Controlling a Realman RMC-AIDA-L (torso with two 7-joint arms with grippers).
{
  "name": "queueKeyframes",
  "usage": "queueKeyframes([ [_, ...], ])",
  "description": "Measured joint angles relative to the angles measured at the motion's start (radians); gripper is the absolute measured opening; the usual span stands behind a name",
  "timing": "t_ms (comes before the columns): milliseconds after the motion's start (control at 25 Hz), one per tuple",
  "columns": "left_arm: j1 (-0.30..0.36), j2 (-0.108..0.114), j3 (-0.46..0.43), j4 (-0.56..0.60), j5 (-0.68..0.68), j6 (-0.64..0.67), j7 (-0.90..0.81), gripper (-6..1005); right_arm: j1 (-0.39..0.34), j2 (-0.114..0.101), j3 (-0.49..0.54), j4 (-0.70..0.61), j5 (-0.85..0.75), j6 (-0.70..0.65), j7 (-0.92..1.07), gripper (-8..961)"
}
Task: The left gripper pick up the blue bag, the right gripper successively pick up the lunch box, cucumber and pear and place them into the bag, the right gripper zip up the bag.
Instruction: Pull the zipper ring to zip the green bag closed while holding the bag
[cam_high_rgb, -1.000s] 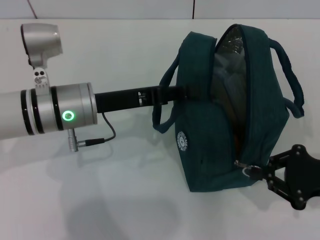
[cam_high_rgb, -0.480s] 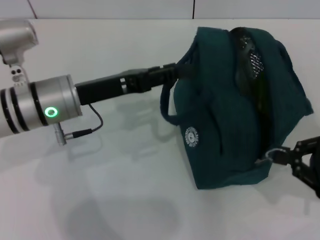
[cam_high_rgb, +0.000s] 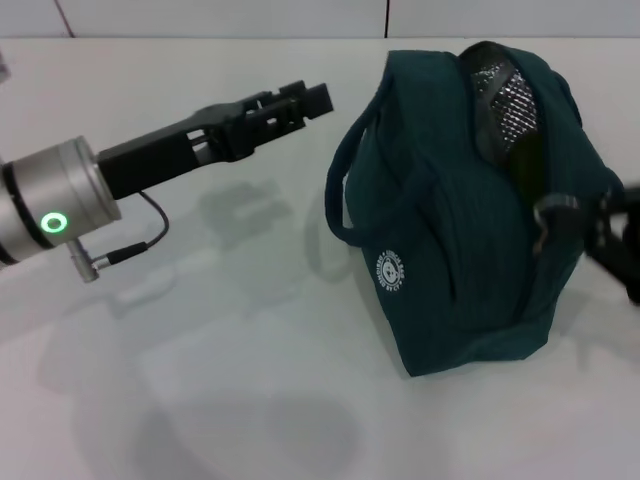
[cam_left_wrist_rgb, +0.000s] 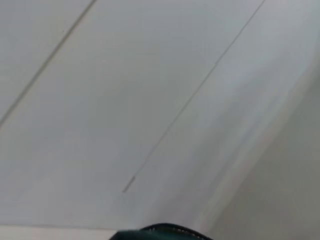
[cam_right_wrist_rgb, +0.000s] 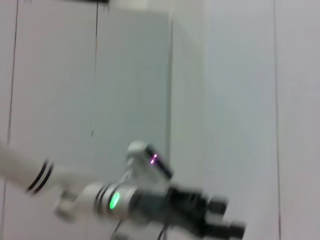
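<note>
The blue bag (cam_high_rgb: 460, 230) stands on the white table (cam_high_rgb: 220, 380), and only a dark sliver of the bag (cam_left_wrist_rgb: 160, 232) shows in the left wrist view. Its top opening shows silver lining (cam_high_rgb: 508, 100) at the far end. My left gripper (cam_high_rgb: 303, 101) hovers open left of the bag's handle (cam_high_rgb: 345, 190), apart from it. My right gripper (cam_high_rgb: 585, 213) is blurred at the right edge, shut on the zipper pull (cam_high_rgb: 553, 212) partway along the bag's top. The lunch box, cucumber and pear are hidden. The right wrist view shows the left arm (cam_right_wrist_rgb: 114, 200) and left gripper (cam_right_wrist_rgb: 225, 225).
Bare white table spreads in front of and left of the bag. A pale wall (cam_high_rgb: 200, 18) runs along the back edge. The left arm's silver wrist with a green light (cam_high_rgb: 52, 222) and its cable (cam_high_rgb: 150, 235) hang over the table's left part.
The left gripper let go of the bag's handle and drew back to the left. The bag settled upright on the table. The right gripper carried the zipper pull along the top, closing the near part of the opening.
</note>
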Motion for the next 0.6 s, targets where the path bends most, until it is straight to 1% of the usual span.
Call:
queueKeyframes([
  [240,0.033,0.002,-0.04,-0.007,-0.037,0.015,0.065,593,0.12,0.003,0.0,-0.005,0.074,0.031,0.04,10],
  [360,0.047,0.005,-0.057,-0.012,-0.032,0.031,0.07,594,0.178,0.004,-0.001,-0.006,0.076,0.081,0.069,10],
  [440,0.053,0.005,-0.059,-0.012,-0.029,0.035,0.071,594,0.215,0.004,-0.018,-0.007,0.07,0.109,0.091,10],
  [480,0.065,0.009,-0.069,-0.013,-0.028,0.038,0.071,594,0.228,0.004,-0.03,-0.007,0.066,0.114,0.095,10],
  [600,0.079,0.016,-0.098,-0.013,-0.028,0.039,0.071,593,0.256,0.005,-0.076,-0.007,0.07,0.136,0.093,10],
])
